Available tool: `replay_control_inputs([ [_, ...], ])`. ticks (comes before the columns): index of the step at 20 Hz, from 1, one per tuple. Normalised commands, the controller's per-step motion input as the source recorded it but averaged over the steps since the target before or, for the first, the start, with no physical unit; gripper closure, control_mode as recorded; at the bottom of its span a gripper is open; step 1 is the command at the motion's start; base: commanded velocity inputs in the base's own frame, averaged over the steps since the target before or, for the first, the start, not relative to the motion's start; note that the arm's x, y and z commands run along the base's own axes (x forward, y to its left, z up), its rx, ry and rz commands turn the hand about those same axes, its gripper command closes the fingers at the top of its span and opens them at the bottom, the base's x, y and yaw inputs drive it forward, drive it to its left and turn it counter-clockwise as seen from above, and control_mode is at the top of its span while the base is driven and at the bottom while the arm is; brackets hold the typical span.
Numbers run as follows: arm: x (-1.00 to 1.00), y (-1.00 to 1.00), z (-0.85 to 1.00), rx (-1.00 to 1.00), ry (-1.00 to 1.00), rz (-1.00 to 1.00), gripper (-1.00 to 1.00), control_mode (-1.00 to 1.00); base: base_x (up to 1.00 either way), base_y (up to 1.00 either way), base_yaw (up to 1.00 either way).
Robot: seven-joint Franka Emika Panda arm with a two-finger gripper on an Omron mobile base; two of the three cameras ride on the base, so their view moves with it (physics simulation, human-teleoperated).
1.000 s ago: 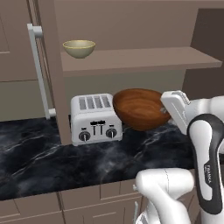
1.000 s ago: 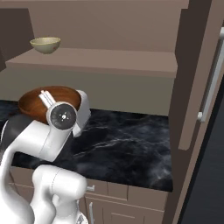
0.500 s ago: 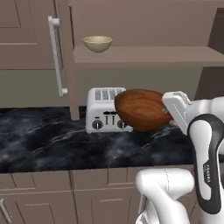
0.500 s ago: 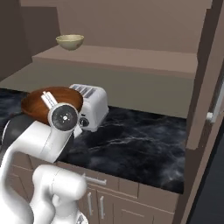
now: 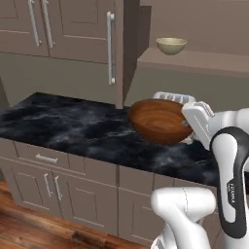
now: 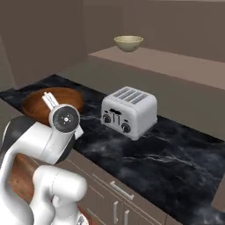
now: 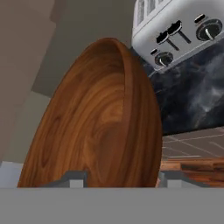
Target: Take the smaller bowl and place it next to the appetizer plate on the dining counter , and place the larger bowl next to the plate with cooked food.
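My gripper (image 5: 188,122) is shut on the rim of the larger bowl (image 5: 158,119), a wide dark reddish-brown wooden bowl that I hold tilted above the wall counter. In the hand view the larger bowl (image 7: 100,127) stands on edge between my gripper (image 7: 122,180) fingertips. From the right base the larger bowl (image 6: 39,104) sits just behind my hand. The smaller bowl (image 5: 171,45), pale cream, rests on a brown shelf behind; it also appears as the smaller bowl (image 6: 128,42) at the top. The dining counter, the appetizer plate and the plate with cooked food are out of view.
A silver toaster (image 6: 129,110) stands on the black marble wall counter (image 5: 73,126), right behind the held bowl. Brown upper cabinets with a long handle (image 5: 111,48) hang at the left. The shelf (image 6: 176,61) runs along the back. Drawers and doors lie below the counter edge.
The whole scene has slid right in the left base view and the toaster mostly behind the bowl: the base has moved. The bowl stays in my gripper, unchanged relative to the arm.
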Motion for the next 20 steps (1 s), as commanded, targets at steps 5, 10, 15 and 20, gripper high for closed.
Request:
replay_control_inputs([
  [5, 0.0, 0.0, 0.0, 0.0, 0.0, 0.0, 1.0, 1.0, 0.0, 0.21, 0.7],
  [10, 0.0, 0.0, 0.0, 0.0, 0.0, 0.0, 1.0, 1.0, 0.0, 0.27, 0.76],
  [15, 0.0, 0.0, 0.0, 0.0, 0.0, 0.0, 1.0, 1.0, 0.0, 0.21, 0.8],
  [20, 0.0, 0.0, 0.0, 0.0, 0.0, 0.0, 1.0, 1.0, 0.0, 0.11, 0.8],
])
